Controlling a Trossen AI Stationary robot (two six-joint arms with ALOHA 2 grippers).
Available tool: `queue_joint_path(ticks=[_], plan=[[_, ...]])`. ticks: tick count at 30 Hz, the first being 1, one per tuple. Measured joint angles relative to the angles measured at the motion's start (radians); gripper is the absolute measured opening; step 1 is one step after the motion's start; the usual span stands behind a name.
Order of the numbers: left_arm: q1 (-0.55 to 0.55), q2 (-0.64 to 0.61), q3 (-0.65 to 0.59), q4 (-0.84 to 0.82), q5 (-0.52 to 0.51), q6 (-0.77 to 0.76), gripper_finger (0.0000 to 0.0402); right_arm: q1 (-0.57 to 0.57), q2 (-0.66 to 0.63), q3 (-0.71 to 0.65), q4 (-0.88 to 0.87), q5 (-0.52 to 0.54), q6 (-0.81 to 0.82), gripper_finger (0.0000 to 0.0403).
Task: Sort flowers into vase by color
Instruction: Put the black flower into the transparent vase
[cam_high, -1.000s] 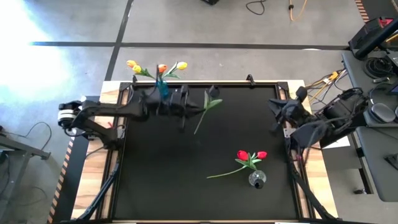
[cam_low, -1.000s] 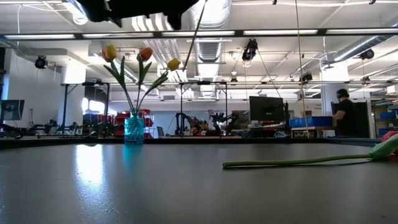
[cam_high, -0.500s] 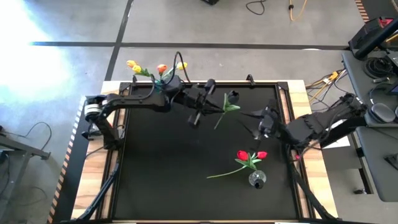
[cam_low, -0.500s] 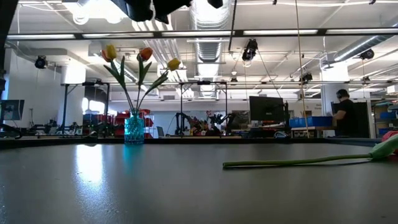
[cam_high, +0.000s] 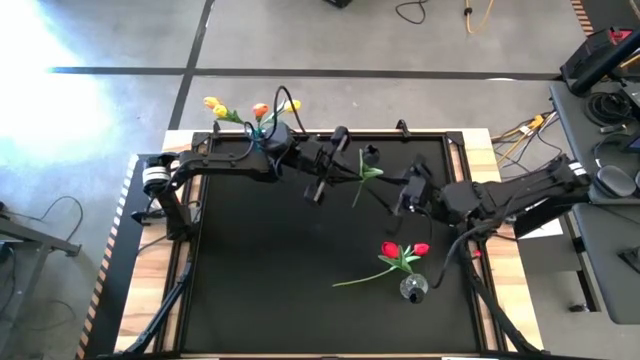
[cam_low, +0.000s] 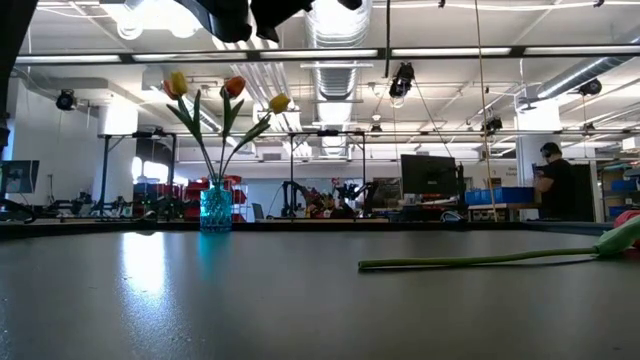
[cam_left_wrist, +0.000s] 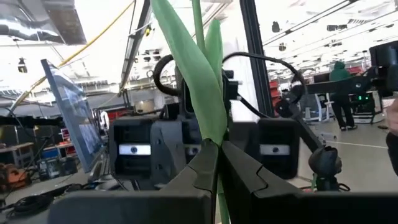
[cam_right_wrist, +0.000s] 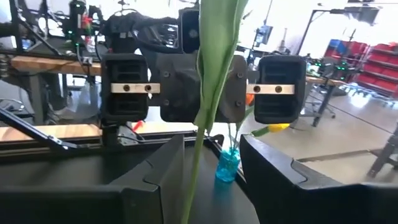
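- The bench (cam_high: 250, 290) was a flat matte black mat in a black frame, with pale wood showing at its side edges.
- The left gripper (cam_high: 345, 172) hung above the far middle of the bench, its dark angular fingers (cam_left_wrist: 208, 168) shut together on the thin green stem of a dark tulip (cam_high: 372, 157).
- That tulip had a small purple-black head and broad, smooth, pale green leaves (cam_left_wrist: 193, 68); it was held in the air, clear of the mat.
- The right gripper (cam_high: 403, 195) was just beside the tulip on its right side, facing the left gripper. Its blocky black fingers (cam_right_wrist: 155, 180) stood apart on either side of the stem, and no contact with it showed.
- A small blue vase (cam_low: 216, 208) of textured glass stood at the far left edge of the bench, holding yellow and orange tulips (cam_low: 225, 95) on long stems.
- A clear round vase (cam_high: 413, 289) stood near the near right corner.
- One red tulip stood in the clear vase and another lay flat on the mat beside it, its head close to the vase and its long stem (cam_low: 470, 261) trailing toward the bench's middle.
- No readable writing showed on anything.
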Motion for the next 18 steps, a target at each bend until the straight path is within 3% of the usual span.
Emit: queue_joint_path(ticks=[8, 15, 18], plan=[[0.000, 0.000, 0.000, 0.011, -0.005, 0.001, 0.0000, -0.051, 0.060, 0.008, 0.049, -0.052, -0.004, 0.0133], [0.000, 0.000, -0.004, 0.009, -0.010, 0.001, 0.0000, -0.056, 0.070, 0.028, 0.047, -0.047, -0.018, 0.0026], [0.009, -0.006, -0.021, 0.002, -0.008, -0.024, 0.0008, -0.033, 0.047, 0.029, 0.004, -0.025, -0.032, 0.0015]])
